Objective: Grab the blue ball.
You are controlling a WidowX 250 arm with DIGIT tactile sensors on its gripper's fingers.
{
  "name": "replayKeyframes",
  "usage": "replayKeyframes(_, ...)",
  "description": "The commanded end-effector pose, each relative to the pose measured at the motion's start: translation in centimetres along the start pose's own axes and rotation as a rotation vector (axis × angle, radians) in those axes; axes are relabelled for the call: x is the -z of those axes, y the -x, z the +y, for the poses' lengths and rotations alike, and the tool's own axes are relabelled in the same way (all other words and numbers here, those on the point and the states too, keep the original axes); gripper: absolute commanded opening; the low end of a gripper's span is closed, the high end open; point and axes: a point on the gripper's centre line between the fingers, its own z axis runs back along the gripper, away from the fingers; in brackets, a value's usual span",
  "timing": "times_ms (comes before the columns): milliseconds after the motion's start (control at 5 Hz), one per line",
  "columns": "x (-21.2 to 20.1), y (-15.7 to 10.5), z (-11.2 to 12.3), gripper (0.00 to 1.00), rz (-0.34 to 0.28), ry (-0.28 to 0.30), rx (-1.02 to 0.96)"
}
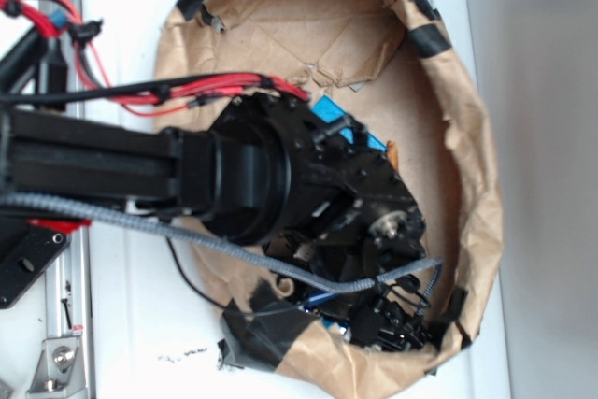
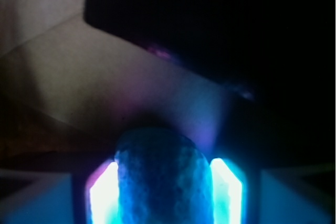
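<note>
In the wrist view the blue ball [image 2: 160, 182] fills the gap between my two fingers, whose pads glow cyan-white on either side [image 2: 102, 198]. Both pads press against its flanks, so the gripper [image 2: 161, 169] is shut on it. The ball looks dark teal-blue and mottled in the dim light. In the exterior view the black arm and wrist cover the ball. The gripper [image 1: 383, 315] reaches down at the lower edge of the brown paper enclosure, and its fingers are lost among black parts.
A brown paper wall [image 1: 472, 137] patched with black tape [image 1: 266, 324] rings the workspace. A flat bright-blue block [image 1: 338, 123] and a small orange piece [image 1: 393, 153] lie by the wrist. A dark shape [image 2: 220, 30] lies ahead of the fingers over the cardboard floor [image 2: 94, 87].
</note>
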Motion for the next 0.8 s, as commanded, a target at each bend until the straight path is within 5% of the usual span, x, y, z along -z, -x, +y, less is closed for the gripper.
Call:
replayKeyframes(0, -9.5, -1.9, 1.4, 0.00, -0.348, 0.013, 0.235)
replayKeyframes(400, -19.0, -1.7, 3.3, 0.00, -0.711, -0.022, 0.327)
replayKeyframes(600, -20.2, -0.6, 3.8, 0.00, -0.801, -0.102, 0.443)
